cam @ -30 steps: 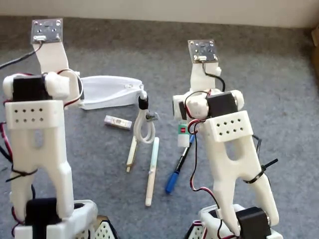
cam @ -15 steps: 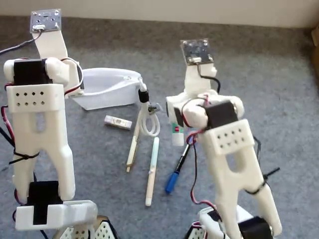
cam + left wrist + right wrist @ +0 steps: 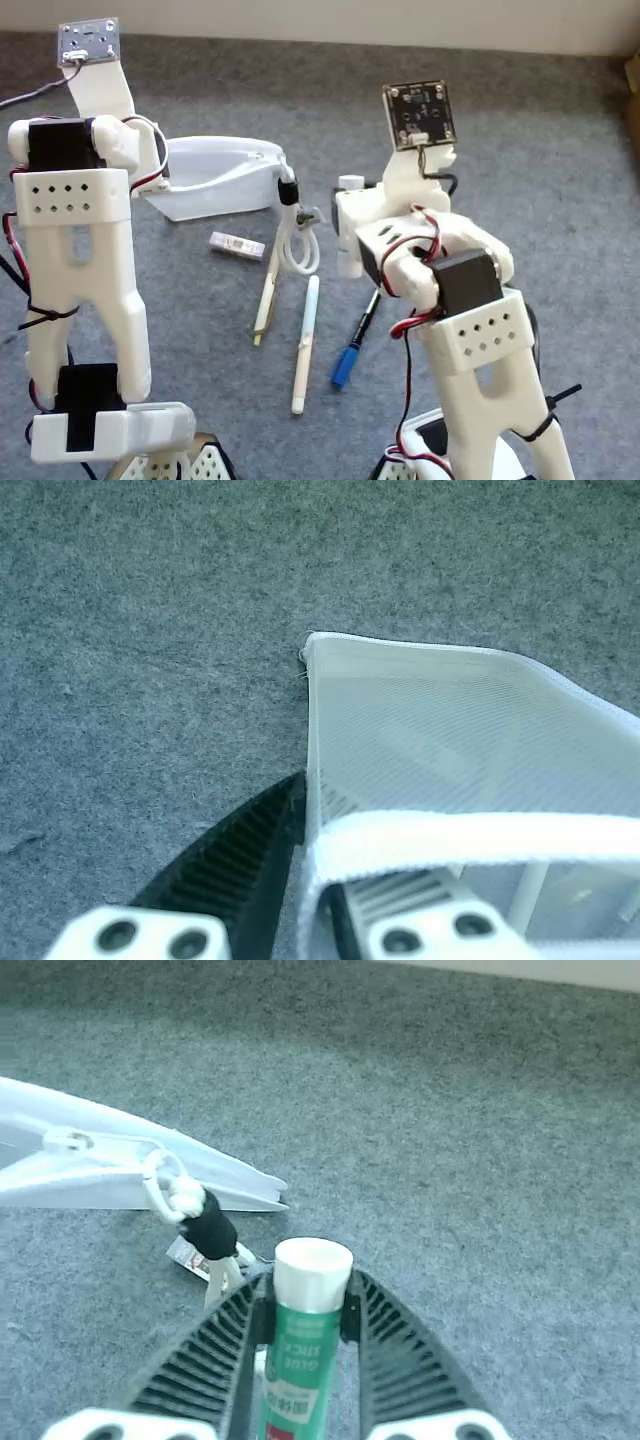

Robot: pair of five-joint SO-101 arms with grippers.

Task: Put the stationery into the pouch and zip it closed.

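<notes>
Lit brightly and softly all over, with no hard beam from any one side. Spreads evenly across the grey carpet [image 3: 540, 150] in the high view. Leaves only faint, loose shadows beside the pens [image 3: 306, 340] and along the lower edge of the pouch [image 3: 215, 180]. Washes nearly to white on the pouch mesh in the left wrist view, glowing through the weave. Glares pale on the cap of the glue stick [image 3: 305, 1340].
</notes>
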